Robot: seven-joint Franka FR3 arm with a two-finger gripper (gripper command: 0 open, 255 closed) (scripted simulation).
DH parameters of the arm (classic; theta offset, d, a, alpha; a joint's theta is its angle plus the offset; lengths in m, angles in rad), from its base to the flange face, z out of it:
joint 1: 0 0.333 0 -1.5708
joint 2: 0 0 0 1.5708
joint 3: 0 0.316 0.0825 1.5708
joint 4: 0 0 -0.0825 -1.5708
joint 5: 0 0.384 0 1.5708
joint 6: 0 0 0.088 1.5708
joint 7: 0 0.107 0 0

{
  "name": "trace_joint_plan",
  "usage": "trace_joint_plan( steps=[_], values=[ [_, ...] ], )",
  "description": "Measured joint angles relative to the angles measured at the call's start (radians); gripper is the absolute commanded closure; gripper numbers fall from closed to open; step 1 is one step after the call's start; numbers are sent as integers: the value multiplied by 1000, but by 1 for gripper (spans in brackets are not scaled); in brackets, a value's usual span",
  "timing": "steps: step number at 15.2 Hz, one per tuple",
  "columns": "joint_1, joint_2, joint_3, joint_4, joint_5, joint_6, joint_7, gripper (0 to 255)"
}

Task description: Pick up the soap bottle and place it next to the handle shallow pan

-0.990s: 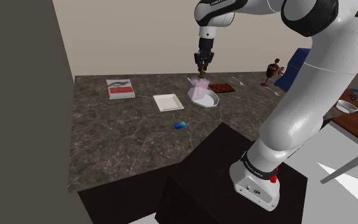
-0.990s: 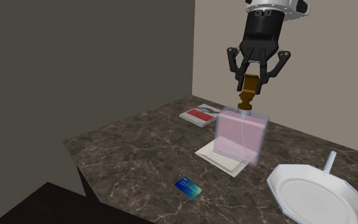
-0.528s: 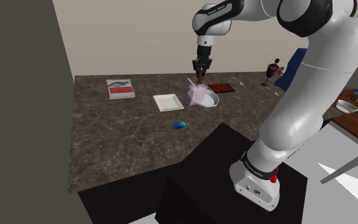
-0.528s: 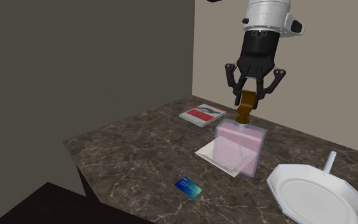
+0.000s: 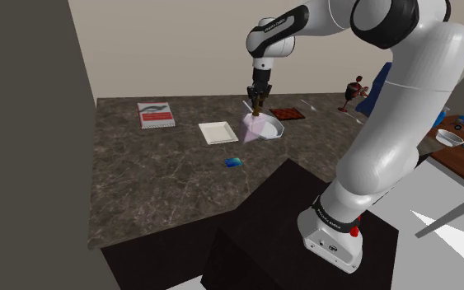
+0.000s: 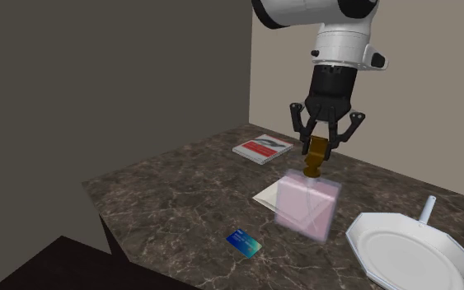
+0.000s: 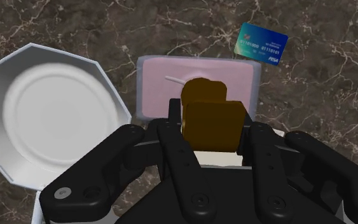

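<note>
Pink soap bottle held by its pump
The fingers clasp its brown pump; the bottle tilts just beside the white octagonal pan on the worktop.

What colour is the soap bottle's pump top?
Golden brown pump top, on a translucent pink bottle; clearest in the wrist view.

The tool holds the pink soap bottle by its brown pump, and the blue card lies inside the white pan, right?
Not quite. The blue card lies on the dark marbled countertop, apart from the white pan, as the second exterior view shows. The rest holds: the tool holds the pink soap bottle by its brown pump.
</note>
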Motion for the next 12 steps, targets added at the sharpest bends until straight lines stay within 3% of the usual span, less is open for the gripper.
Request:
trace_joint_plan(
  steps=[12],
  values=[
    [-3, 93, 4, -48, 9, 141, -1, 255]
  ],
)
